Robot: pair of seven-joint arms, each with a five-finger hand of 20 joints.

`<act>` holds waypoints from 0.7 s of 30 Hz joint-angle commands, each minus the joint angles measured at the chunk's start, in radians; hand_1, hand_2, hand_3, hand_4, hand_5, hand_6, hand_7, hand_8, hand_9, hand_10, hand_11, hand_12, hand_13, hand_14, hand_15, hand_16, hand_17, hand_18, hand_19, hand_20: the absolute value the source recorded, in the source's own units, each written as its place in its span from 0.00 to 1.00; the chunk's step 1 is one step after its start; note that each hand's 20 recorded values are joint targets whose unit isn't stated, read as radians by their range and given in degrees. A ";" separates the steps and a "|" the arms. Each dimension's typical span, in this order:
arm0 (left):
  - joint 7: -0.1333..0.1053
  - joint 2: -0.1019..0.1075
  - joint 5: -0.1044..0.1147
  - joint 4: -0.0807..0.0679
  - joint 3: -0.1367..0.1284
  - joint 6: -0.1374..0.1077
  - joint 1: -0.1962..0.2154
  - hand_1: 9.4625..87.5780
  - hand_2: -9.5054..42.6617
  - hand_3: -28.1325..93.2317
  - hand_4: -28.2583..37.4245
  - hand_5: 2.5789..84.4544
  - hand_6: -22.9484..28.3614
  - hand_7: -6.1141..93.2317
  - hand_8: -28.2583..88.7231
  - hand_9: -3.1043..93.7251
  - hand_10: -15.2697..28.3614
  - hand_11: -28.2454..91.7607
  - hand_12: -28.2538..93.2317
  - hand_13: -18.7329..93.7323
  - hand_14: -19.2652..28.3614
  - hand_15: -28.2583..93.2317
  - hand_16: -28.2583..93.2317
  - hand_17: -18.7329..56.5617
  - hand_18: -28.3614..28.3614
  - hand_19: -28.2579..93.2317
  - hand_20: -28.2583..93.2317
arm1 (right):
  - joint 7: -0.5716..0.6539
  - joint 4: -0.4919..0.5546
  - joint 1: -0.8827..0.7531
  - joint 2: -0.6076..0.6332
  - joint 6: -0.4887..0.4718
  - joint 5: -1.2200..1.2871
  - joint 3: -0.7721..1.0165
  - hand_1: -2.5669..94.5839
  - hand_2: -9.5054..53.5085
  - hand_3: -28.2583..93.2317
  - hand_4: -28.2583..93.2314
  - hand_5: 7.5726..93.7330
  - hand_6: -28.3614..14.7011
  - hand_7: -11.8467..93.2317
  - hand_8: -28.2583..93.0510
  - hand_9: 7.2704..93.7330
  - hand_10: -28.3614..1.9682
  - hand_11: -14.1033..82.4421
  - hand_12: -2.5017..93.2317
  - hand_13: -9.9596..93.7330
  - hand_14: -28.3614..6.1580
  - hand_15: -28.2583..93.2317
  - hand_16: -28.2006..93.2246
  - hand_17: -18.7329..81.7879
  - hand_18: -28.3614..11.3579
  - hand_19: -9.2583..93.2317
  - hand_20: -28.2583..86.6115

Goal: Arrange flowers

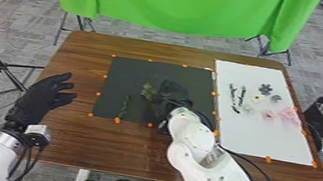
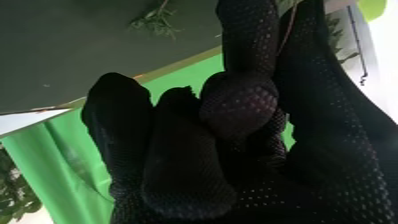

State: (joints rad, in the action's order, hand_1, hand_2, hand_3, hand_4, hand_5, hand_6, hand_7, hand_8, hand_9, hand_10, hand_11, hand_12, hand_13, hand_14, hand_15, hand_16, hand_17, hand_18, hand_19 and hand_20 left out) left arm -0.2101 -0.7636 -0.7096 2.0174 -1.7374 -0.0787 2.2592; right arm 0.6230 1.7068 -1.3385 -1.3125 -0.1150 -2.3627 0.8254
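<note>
One thin stem [image 2: 289, 27] pinched in right mesh robot hand [image 1: 175, 98], left robot hand [image 1: 42, 98] open, empty, rectangular mat [image 1: 127, 74]

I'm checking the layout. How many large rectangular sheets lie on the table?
2: a dark sheet around the middle of the table, partly covered by the right hand, and a white sheet to its right, bearing flowers.

1. We see our right hand [image 1: 172, 93], fingers curled, pinching a thin stem [image 2: 288, 30].
2. A leafy sprig [image 2: 155, 23] lies on the dark mat [image 2: 58, 60], in from its edge.
3. Past that edge, we see green cloth [image 2: 67, 160] hanging.
</note>
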 commanded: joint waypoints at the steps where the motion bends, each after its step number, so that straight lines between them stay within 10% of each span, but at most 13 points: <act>1: 0.010 -0.003 -0.006 -0.002 -0.001 0.012 0.005 0.25 0.00 0.80 0.06 0.32 0.52 0.32 0.13 0.31 0.62 0.50 0.36 0.40 0.72 0.63 0.21 0.17 0.90 0.65 0.31 | -0.006 0.004 -0.032 -0.009 -0.020 -0.016 -0.011 0.36 0.18 0.96 0.08 0.94 0.73 0.56 0.26 1.00 0.72 0.81 0.29 1.00 0.76 0.91 0.41 0.85 0.20 1.00 0.78; 21: 0.005 0.000 -0.002 -0.003 0.001 0.009 0.006 0.25 0.00 0.80 0.06 0.32 0.52 0.32 0.13 0.31 0.63 0.50 0.36 0.40 0.72 0.62 0.20 0.17 0.90 0.65 0.31 | -0.042 -0.004 -0.038 -0.015 -0.038 -0.052 0.007 0.28 0.13 0.92 0.05 0.93 0.69 0.54 0.16 1.00 0.70 0.75 0.33 1.00 0.75 0.88 0.44 0.83 0.19 1.00 0.77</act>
State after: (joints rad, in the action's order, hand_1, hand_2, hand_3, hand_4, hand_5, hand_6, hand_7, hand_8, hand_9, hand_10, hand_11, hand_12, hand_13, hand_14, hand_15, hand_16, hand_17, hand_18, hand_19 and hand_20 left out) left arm -0.2064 -0.7636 -0.7111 2.0150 -1.7330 -0.0745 2.2541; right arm 0.5892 1.7011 -1.3754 -1.3339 -0.1530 -2.3863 0.8279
